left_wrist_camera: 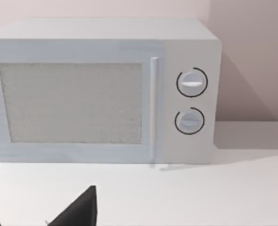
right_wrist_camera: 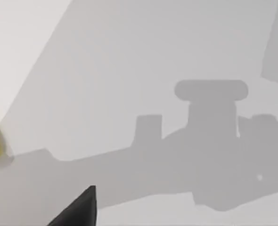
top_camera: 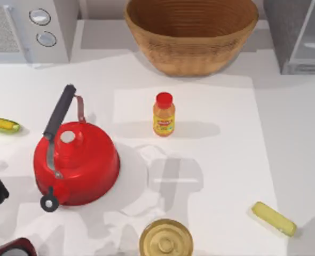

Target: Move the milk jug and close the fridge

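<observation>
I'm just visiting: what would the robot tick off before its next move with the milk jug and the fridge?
1. Milk jug located: cannot tell.
2. Fridge door shut: cannot tell.
3. Orange bottle upright, apart from the red kettle: ok.
4. Left gripper aimed at the fridge: not ok, it faces the microwave.
5. Right gripper free above bare table: ok.

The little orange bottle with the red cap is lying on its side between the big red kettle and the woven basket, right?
Not quite. The top view shows the little orange bottle with the red cap standing upright, not lying down. It stands between the big red kettle and the woven basket.
</observation>
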You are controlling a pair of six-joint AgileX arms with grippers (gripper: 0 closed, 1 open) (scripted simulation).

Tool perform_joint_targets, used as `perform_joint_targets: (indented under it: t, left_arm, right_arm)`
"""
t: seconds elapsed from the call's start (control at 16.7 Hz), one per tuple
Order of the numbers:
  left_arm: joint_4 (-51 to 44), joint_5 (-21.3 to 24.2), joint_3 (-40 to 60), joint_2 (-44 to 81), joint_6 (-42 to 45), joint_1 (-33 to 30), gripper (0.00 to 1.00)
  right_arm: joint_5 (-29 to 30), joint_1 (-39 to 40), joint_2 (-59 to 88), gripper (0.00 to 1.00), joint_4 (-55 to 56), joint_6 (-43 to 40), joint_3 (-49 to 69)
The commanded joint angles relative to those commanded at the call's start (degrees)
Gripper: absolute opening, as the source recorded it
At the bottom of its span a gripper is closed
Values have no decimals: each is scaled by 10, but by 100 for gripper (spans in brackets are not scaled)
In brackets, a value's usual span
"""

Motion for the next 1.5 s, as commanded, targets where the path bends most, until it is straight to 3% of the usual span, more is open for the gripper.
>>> perform_joint_targets:
  t: [0.3,0.6,1.14,1.5]
  left_arm:
    - [0,0,0,0,0,0,100]
    - [0,0,0,0,0,0,100]
    - [0,0,0,0,0,0,100]
    - [0,0,0,0,0,0,100]
  right_arm:
    - [-86,-290,282,100,-7,-287,60]
    - [-111,-445,423,100,-10,-426,86]
    - [-114,-460,441,100,-4,-434,87]
    - [-98,-371,448,100,114,-291,85]
